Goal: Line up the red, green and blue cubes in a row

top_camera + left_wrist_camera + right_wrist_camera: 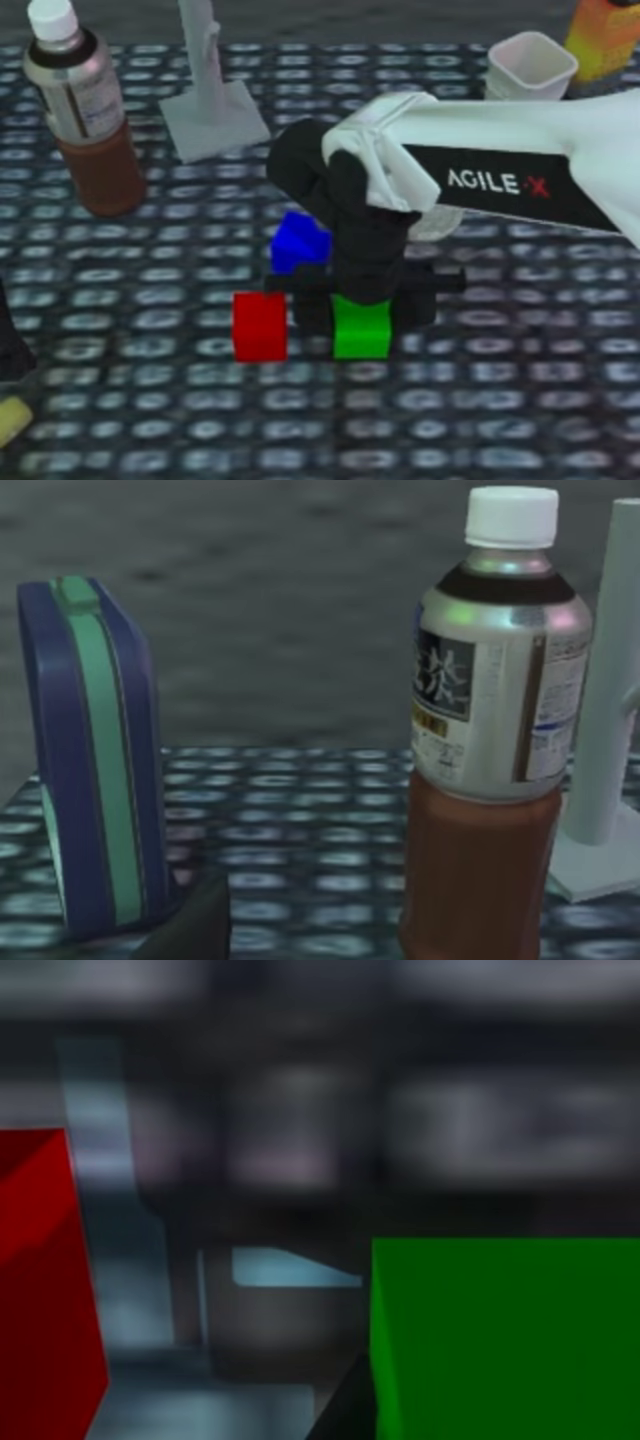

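The red cube (260, 325) and the green cube (361, 328) sit side by side on the patterned table, a small gap between them. Just behind that gap lies the blue cube (298, 240), partly covered by my right arm. My right gripper (362, 305) reaches down from the right and is shut on the green cube, one black finger on each side of it. The right wrist view shows the green cube (505, 1340) close up and the red cube (45, 1280) off to one side. My left arm (8, 345) stays parked at the table's left edge.
A brown drink bottle (85, 120) stands at the back left, next to a white stand (210, 100). A white cup (530, 65) and an orange object (605, 35) are at the back right. The left wrist view shows the bottle (490, 730) and a blue-green striped object (95, 750).
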